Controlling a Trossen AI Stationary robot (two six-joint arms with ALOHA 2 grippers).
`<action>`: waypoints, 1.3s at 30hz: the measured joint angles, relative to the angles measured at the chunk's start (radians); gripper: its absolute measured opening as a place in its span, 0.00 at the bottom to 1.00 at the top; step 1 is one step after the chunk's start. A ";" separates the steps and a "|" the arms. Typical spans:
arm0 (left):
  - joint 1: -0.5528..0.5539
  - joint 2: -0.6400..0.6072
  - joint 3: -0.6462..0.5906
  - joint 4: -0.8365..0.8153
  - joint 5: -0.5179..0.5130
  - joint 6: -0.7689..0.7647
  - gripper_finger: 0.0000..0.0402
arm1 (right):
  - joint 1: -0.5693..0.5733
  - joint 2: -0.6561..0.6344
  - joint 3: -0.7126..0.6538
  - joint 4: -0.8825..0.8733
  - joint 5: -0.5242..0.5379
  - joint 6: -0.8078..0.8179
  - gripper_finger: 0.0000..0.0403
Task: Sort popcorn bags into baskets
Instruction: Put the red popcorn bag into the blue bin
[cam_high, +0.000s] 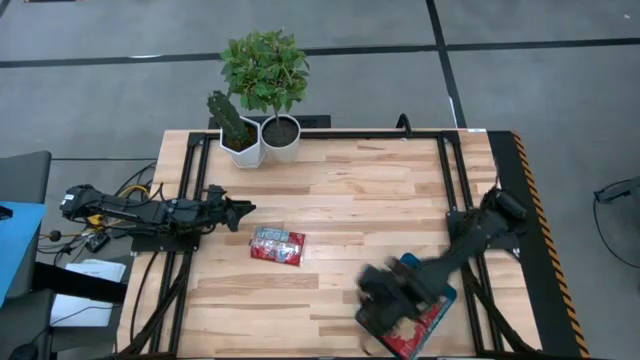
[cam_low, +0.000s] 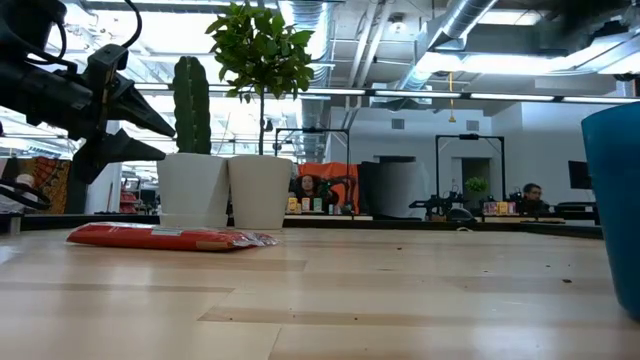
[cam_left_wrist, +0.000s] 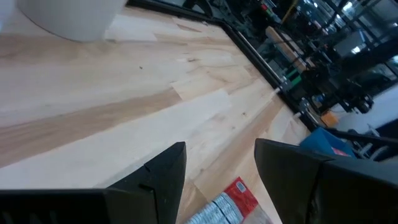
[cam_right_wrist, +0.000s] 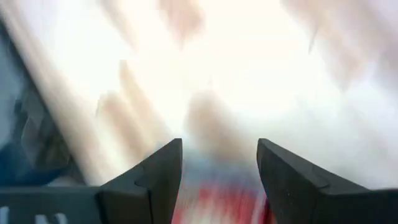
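Note:
One red popcorn bag with white bands (cam_high: 277, 245) lies flat on the wooden table, left of centre; it also shows in the low view (cam_low: 165, 237) and between the left fingers (cam_left_wrist: 227, 202). My left gripper (cam_high: 248, 210) hovers open just above and left of it (cam_low: 165, 142). The teal basket (cam_high: 445, 300) sits near the table's near right corner with red bags (cam_high: 420, 330) inside. My right gripper (cam_high: 375, 298) is open over the basket's left end, blurred, with red bags below its fingers (cam_right_wrist: 224, 199).
Two white plant pots (cam_high: 240, 148) (cam_high: 281, 138), one with a cactus and one with a leafy plant, stand at the table's far edge, left of centre. The basket's wall (cam_low: 615, 200) fills the low view's right edge. Bare wood lies between the lone bag and the basket.

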 joint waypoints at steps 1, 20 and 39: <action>0.000 0.000 0.000 0.000 0.011 0.002 0.46 | -0.038 0.000 -0.007 0.043 0.033 -0.067 0.57; 0.000 0.006 0.000 0.002 0.057 0.031 0.46 | -0.524 0.271 0.045 0.680 -0.068 -0.894 0.60; 0.000 0.031 0.000 -0.001 0.060 0.063 0.46 | -0.564 0.516 0.172 0.601 -0.168 -0.862 0.47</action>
